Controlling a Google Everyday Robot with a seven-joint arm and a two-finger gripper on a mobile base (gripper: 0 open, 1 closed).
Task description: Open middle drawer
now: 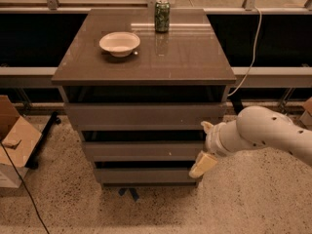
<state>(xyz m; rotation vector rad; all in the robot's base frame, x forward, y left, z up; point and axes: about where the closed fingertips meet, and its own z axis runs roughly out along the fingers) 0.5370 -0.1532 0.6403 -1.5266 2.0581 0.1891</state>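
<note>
The middle drawer (141, 150) of the cabinet (185, 57) looks not yet pulled out, and the gripper (204, 149) is at the cabinet's right front edge, open and not grasping, so the whole pull remains.

Grey-brown middle drawer (141, 150) closed, end effector (204, 147) at its right end

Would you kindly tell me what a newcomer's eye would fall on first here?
The big white arm at the right, its gripper open at the right end of the middle drawer. Next, the white bowl and green can on top of the brown cabinet.
</note>
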